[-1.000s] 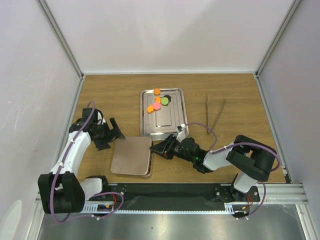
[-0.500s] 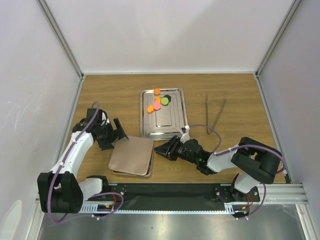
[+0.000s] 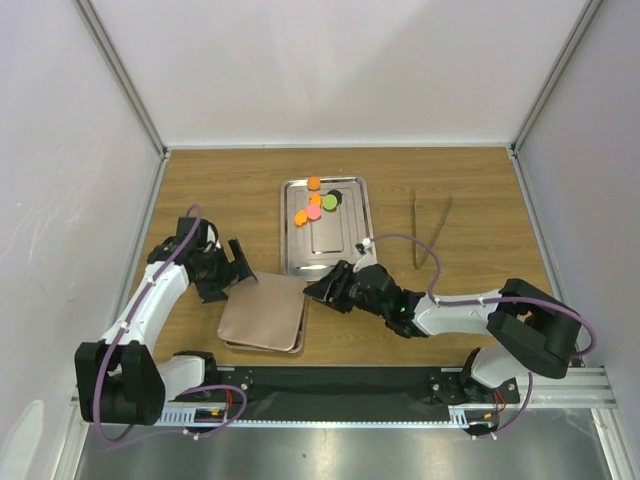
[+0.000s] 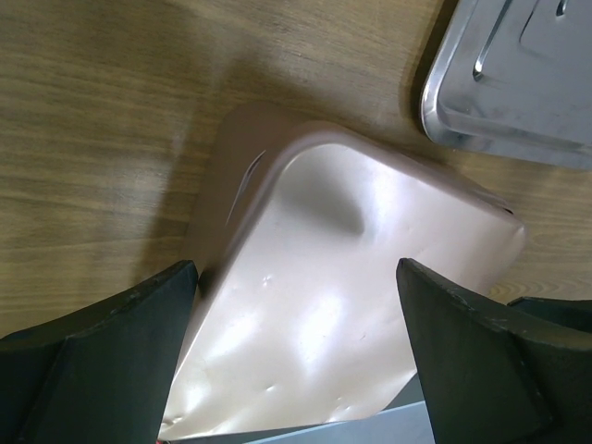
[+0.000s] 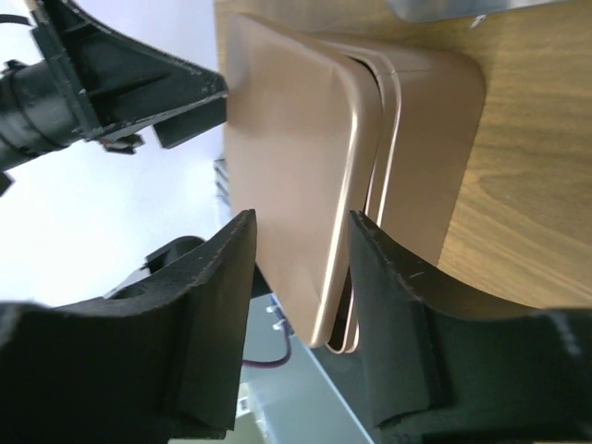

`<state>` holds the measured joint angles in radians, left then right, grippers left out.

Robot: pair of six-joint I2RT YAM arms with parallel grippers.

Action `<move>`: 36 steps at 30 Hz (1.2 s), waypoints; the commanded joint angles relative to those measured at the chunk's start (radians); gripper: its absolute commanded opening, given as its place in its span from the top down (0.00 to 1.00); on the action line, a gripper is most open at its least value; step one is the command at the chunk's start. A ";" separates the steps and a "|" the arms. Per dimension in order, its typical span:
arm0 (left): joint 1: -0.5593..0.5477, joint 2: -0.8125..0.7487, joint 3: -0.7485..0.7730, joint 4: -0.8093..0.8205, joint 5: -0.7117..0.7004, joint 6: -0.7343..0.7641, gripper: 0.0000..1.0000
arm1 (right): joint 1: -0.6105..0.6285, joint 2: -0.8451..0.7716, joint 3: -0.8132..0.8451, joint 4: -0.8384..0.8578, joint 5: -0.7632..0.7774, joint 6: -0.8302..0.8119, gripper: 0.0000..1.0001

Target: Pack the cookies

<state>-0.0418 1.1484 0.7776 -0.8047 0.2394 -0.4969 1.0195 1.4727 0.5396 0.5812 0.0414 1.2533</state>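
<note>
Where the arms meet, the left fingers (image 3: 232, 272) stand spread wide at a corner of the brown box (image 3: 262, 318) — the right fingers (image 3: 318, 290) straddle the edge of its lid (image 5: 287, 157), whether pinching I cannot tell. Farther back, the cookies (image 3: 318, 203) cluster on the steel tray (image 3: 340, 240).

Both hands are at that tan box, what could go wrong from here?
The right hand straddles only the edge of the lid, which sits skewed on the box, so it might slip free or drag everything. The open left hand is close opposite; the two could bump. A shove might knock the steel tray and its cookies.
</note>
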 commanded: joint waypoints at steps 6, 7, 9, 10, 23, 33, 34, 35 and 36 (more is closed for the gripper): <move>-0.020 -0.021 -0.023 -0.036 -0.011 -0.012 0.05 | 0.021 0.067 0.114 -0.129 -0.003 -0.074 0.44; -0.023 -0.024 -0.026 -0.040 -0.011 -0.012 0.05 | 0.022 0.074 0.120 -0.133 -0.006 -0.078 0.43; -0.033 -0.035 -0.037 -0.044 -0.008 -0.017 0.05 | 0.028 0.084 0.129 -0.139 -0.015 -0.080 0.39; -0.038 -0.041 -0.041 -0.047 -0.006 -0.017 0.05 | 0.030 0.086 0.134 -0.144 -0.020 -0.080 0.38; -0.102 -0.076 -0.063 -0.074 0.003 -0.051 0.05 | 0.050 0.127 0.169 -0.169 -0.058 -0.083 0.36; -0.116 -0.070 -0.118 -0.053 -0.008 -0.089 0.06 | 0.062 0.124 0.157 -0.201 -0.071 -0.098 0.46; -0.116 -0.067 -0.124 -0.054 -0.015 -0.094 0.06 | 0.067 0.123 0.151 -0.202 -0.069 -0.101 0.47; -0.116 -0.068 -0.126 -0.054 -0.018 -0.097 0.06 | 0.068 0.121 0.143 -0.201 -0.067 -0.101 0.49; -0.116 -0.067 -0.130 -0.053 -0.023 -0.103 0.06 | 0.070 0.123 0.129 -0.198 -0.067 -0.100 0.50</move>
<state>-0.1425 1.0863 0.6754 -0.8589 0.2119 -0.5537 1.0672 1.5990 0.6712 0.3653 -0.0078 1.1660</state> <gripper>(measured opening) 0.943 0.517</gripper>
